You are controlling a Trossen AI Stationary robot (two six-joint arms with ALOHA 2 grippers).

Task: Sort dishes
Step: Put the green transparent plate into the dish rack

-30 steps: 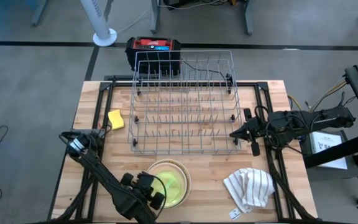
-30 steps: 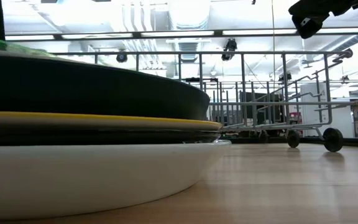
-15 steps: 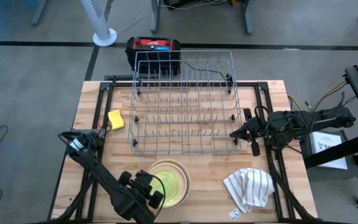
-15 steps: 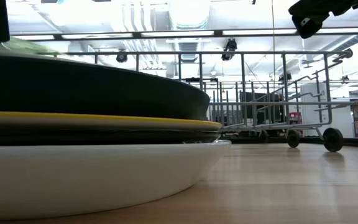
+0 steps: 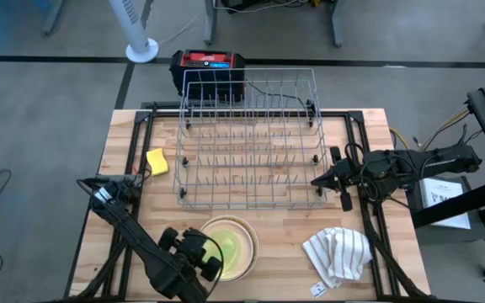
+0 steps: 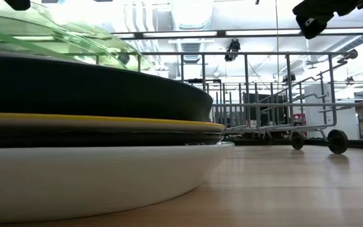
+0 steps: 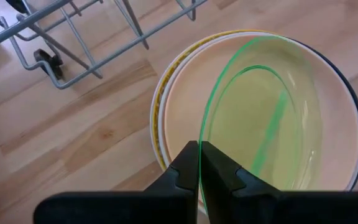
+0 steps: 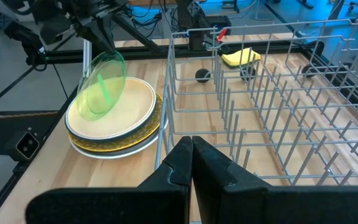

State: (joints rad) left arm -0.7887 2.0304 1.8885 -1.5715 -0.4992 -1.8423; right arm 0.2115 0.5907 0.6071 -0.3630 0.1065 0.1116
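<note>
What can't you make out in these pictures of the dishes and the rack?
- Stack: how many dishes lie under the peach plate; high view, covered from above.
- Green plate: near rim, left wrist view, behind the left gripper.
- Rack: low view, left part behind the stack.
- Cloth: what lies under it.

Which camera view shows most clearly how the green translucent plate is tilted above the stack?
The right wrist view: the green translucent plate stands tilted, lifted off the stack by the left gripper. The left wrist view shows its rim and face, the low view a sliver, and the high view hides the tilt.
</note>
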